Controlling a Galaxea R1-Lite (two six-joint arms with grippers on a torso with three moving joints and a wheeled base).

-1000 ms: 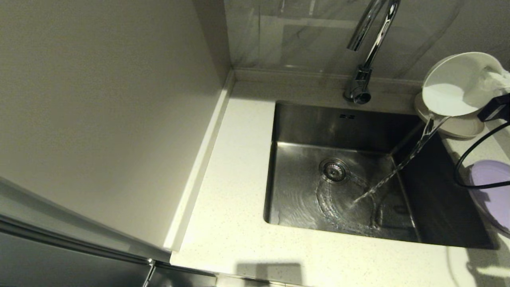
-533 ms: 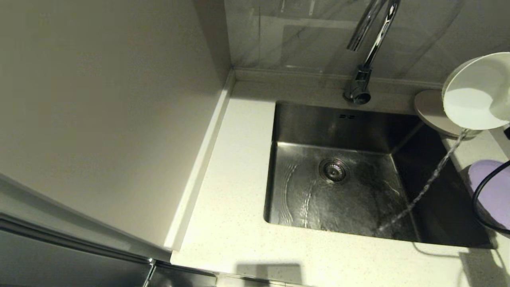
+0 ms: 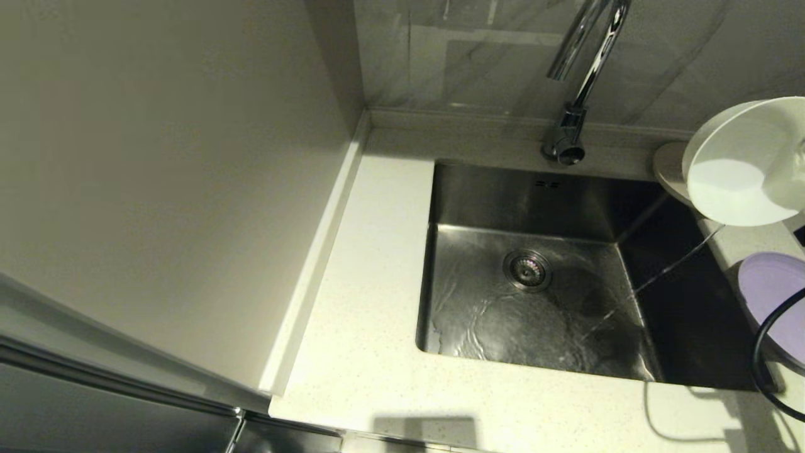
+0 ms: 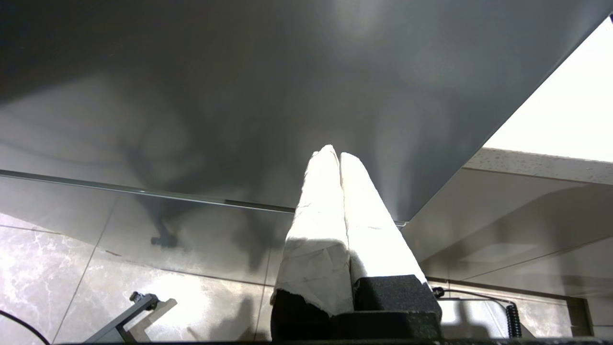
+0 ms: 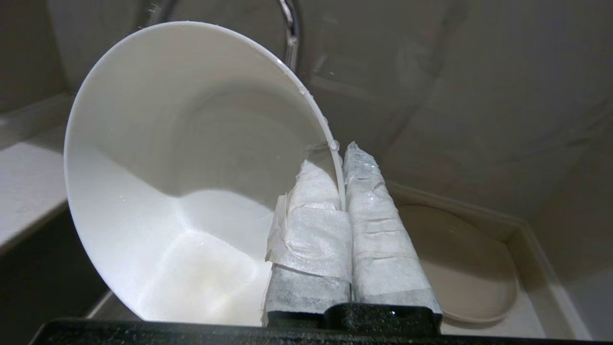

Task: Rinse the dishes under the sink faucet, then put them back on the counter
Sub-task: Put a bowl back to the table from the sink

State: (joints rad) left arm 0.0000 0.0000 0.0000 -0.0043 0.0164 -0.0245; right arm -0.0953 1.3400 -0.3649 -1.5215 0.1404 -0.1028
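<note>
Bowl attitude: small round white bowl (image 3: pixel 745 165) tipped on edge, mouth facing the square stainless-steel sink (image 3: pixel 534 277); its rim plane stands steep and the lowest lip hangs over the sink's right edge.
Bowl place: held in the air above the back right corner of the off-white speckled stone counter (image 3: pixel 371 327), partly covering the beige round plate (image 5: pixel 471 268) that lies flat there.
Pour: only a thin thread of water leaves the lip; half a second ago the stream was thicker, and the bowl sat slightly farther right and higher.
Right claw: tape-wrapped fingers (image 5: pixel 378 225) clamped on the bowl's rim, one inside, one outside; bowl spreads away from the fingertips.
Left claw (image 4: pixel 339 158): parked off the counter, fingers pressed together, holding nothing.
Other dishes: lilac-purple round plate (image 3: pixel 770 302) on the counter's right edge.
Faucet: chrome gooseneck faucet (image 3: pixel 575 94) at the sink's back edge.
</note>
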